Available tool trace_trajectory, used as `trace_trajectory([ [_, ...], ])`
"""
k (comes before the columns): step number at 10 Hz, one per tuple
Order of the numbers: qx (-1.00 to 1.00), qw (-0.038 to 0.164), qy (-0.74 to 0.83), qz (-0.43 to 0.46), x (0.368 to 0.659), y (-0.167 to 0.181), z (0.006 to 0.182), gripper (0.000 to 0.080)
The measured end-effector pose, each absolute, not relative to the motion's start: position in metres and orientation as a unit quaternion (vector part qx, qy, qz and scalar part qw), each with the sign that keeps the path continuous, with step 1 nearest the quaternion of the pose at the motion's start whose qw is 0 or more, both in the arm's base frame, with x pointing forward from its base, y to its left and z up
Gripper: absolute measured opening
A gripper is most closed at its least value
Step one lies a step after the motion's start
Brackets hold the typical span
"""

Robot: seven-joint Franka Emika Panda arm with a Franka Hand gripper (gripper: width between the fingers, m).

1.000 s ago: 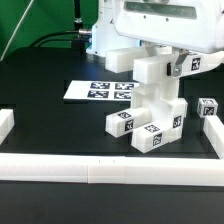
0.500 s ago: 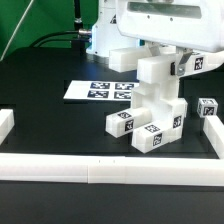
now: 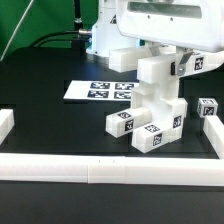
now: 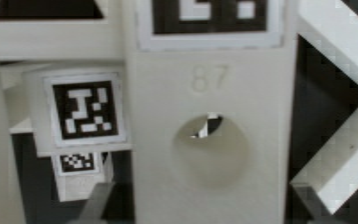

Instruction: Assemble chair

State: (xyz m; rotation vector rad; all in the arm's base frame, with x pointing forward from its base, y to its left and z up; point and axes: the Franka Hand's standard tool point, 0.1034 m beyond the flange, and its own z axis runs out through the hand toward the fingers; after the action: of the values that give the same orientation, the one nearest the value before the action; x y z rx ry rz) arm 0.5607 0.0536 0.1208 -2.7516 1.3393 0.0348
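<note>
My gripper (image 3: 163,55) hangs over the exterior view's right part of the table, shut on a level white chair panel (image 3: 153,73). In the wrist view the gripper (image 4: 208,206) has a finger on each side of that panel (image 4: 202,90), which has an oval hole and a tag on it. The panel lies on a stack of white chair pieces (image 3: 165,108) with tags. Two tagged chair blocks (image 3: 122,122) (image 3: 150,138) lie at the stack's foot. Another tagged block (image 3: 207,107) sits off to the exterior view's right. Whether the panel is joined to the stack is hidden.
The marker board (image 3: 100,90) lies flat behind the stack, toward the exterior view's left. A long white border rail (image 3: 100,167) runs along the front, with short rail ends at the left (image 3: 5,125) and right (image 3: 214,135). The robot's white base (image 3: 110,35) stands at the back.
</note>
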Motion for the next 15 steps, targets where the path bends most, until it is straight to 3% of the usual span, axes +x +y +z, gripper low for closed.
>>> trace_trajectory([
  [6,-0.918,0.037,0.395,0.013,0.557,0.049,0.116,0.0284],
  [15,-0.921,0.017,0.388,0.018,0.558,0.042,0.079,0.0284],
])
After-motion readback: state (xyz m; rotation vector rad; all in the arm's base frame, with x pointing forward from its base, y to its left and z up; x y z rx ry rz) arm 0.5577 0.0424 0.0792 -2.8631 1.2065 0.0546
